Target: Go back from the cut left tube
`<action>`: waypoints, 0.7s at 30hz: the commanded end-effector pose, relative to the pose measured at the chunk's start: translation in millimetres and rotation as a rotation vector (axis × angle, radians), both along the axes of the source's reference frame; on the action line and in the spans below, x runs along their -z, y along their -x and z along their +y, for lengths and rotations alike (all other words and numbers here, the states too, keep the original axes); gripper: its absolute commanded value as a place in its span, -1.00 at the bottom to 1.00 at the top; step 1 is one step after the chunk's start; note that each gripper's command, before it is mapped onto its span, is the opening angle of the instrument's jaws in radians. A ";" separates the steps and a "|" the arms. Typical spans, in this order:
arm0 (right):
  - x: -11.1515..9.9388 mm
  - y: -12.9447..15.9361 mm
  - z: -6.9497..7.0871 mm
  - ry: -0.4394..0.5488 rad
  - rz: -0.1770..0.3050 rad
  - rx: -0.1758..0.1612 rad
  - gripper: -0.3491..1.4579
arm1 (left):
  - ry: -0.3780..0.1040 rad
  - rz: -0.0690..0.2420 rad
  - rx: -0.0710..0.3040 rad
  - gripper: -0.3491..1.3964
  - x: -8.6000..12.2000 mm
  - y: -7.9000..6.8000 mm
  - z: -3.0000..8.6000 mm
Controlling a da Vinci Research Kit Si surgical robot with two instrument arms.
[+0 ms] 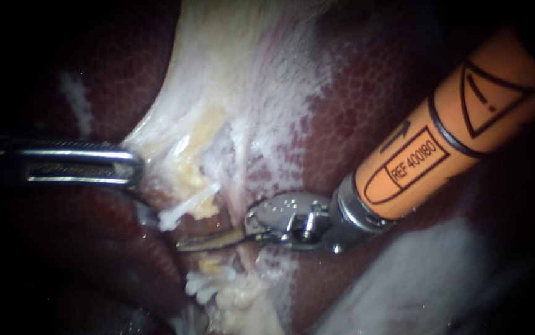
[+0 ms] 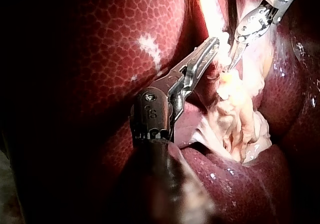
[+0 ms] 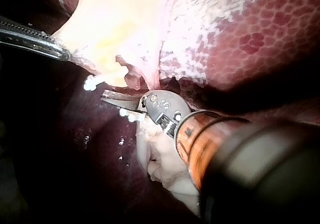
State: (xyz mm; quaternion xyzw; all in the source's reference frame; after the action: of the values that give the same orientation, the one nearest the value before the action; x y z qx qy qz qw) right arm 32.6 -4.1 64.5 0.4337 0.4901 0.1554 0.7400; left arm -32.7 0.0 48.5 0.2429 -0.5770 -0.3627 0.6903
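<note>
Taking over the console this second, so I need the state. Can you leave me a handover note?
Left instrument: jaws shut on pale tissue, pulling it taut.
Right instrument: blades shut, holding nothing, lying in the gap between the cut ends.
Tube: cut through, with the upper clipped end and lower clipped end apart, one on each side of the blades.
Done: the cut.
Left: the right instrument has not yet backed out. Draw it back along its shaft, clear of both ends.
</note>
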 end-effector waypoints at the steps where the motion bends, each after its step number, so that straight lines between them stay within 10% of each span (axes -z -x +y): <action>1: 0.0 0.0 0.0 -0.001 0.003 -0.002 -1.00 | 0.000 0.000 0.000 -1.00 0.0 0.0 0.0; 5: -0.3 0.0 0.1 -0.005 0.018 -0.012 -1.00 | 0.000 0.000 0.000 -1.00 0.0 0.0 0.0; 11: -0.5 0.0 0.1 -0.011 0.036 -0.025 -0.07 | 0.000 0.000 0.000 -1.00 0.0 0.0 0.0; 21: -0.4 0.0 0.2 -0.012 0.040 -0.031 0.21 | 0.000 0.000 0.000 -1.00 0.0 0.0 0.0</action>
State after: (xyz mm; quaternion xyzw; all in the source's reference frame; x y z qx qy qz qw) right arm 32.6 -3.9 65.0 0.4329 0.5104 0.1613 0.7253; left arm -32.7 0.0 48.6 0.2428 -0.5771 -0.3625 0.6904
